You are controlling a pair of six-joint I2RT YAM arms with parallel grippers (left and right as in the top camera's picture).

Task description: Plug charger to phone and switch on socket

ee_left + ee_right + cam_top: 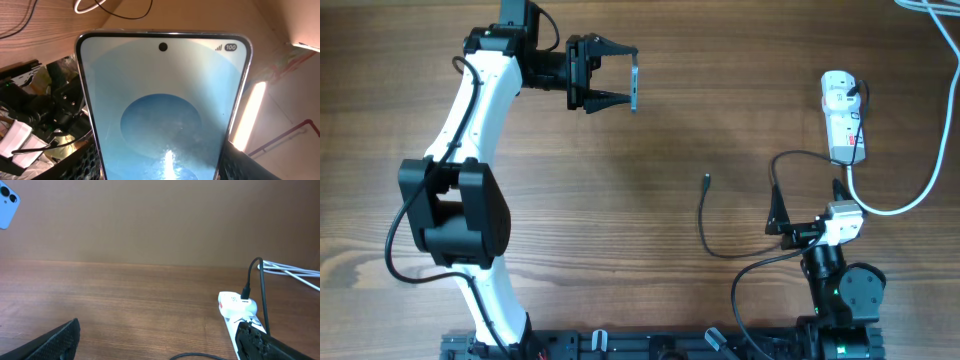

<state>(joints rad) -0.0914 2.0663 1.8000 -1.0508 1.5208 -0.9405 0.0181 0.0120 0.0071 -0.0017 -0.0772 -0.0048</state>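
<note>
My left gripper (612, 86) is shut on the phone (634, 85) and holds it up above the table at the middle of the far side. In the left wrist view the phone's cyan screen (162, 100) fills the frame between my fingers (160, 172). Its back shows in the right wrist view (7, 202). The charger's black cable (703, 225) lies mid-table with its tip (706, 180) free. Its other end is plugged into the white socket (842, 118) at the far right, which also shows in the right wrist view (235, 305). My right gripper (808, 203) is open and empty near the socket (157, 340).
A thick white cord (920, 195) loops from the socket off the right edge. The charger cable also runs under my right gripper (195, 356). Bare wooden table (620, 220) lies between the arms.
</note>
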